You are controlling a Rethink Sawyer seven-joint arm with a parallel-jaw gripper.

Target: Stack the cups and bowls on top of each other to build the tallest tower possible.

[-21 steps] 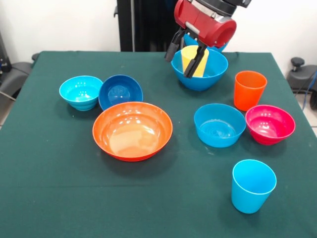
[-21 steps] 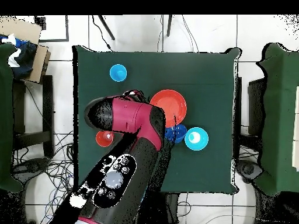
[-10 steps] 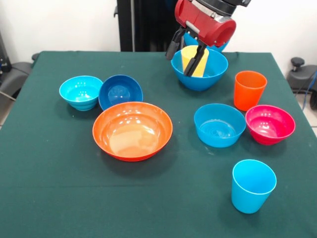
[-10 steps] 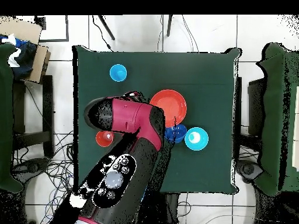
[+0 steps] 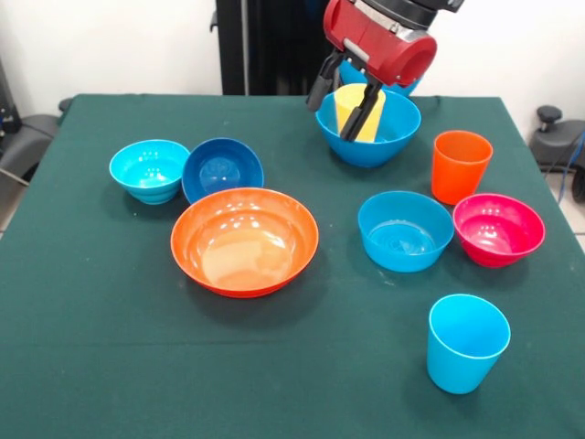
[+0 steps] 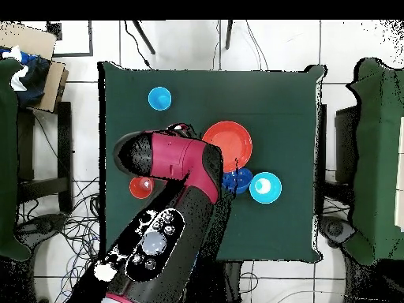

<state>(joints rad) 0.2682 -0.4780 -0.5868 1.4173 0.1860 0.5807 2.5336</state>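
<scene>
We see the red and black arm (image 5: 379,37) coming down from above, its wrist housing tilted; in the overhead view the arm (image 6: 170,205) crosses the green surface (image 6: 276,102) from its bottom edge; the pincer (image 5: 343,96) hangs with its two dark fingers (image 5: 358,114) spread apart, closed on nothing.

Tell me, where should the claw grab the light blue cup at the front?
Probably its rim. The light blue cup stands upright, mouth open, apart from the other dishes. Come straight down from above, one finger inside and one outside the thin wall.
</scene>
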